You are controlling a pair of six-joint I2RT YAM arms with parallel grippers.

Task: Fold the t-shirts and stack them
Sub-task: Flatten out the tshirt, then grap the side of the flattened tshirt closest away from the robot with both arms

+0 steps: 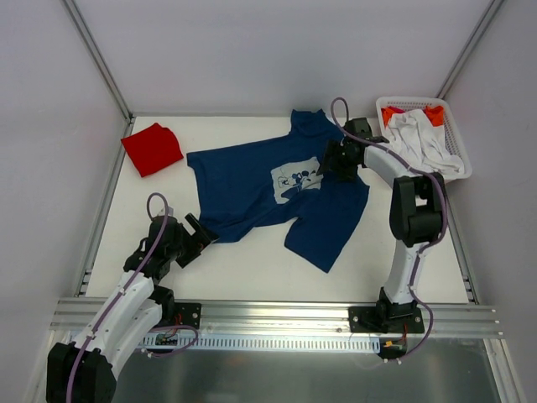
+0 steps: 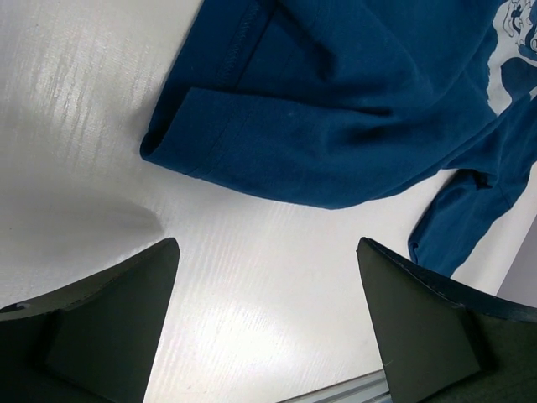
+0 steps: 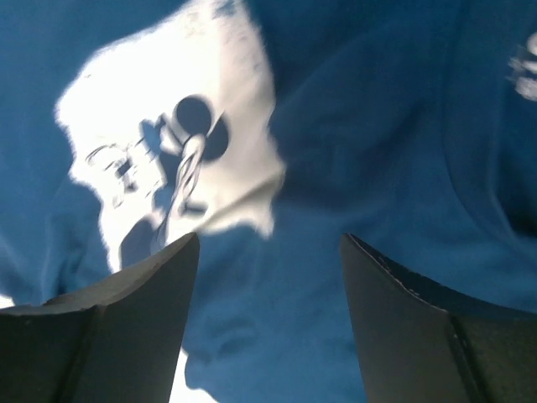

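The navy t-shirt (image 1: 252, 180) lies partly folded and rumpled in the middle of the table, its pale cartoon print (image 1: 295, 180) facing up. The folded red t-shirt (image 1: 152, 149) lies at the far left. My left gripper (image 1: 200, 233) is open and empty, just off the navy shirt's near left corner (image 2: 218, 143). My right gripper (image 1: 325, 166) is open and hovers over the navy shirt beside the print (image 3: 168, 168), holding nothing.
A white slatted basket (image 1: 450, 134) at the far right holds white and orange-red cloth. Metal frame rails run along the left and right table edges, and a rail crosses the near edge (image 1: 277, 315). White walls enclose the table.
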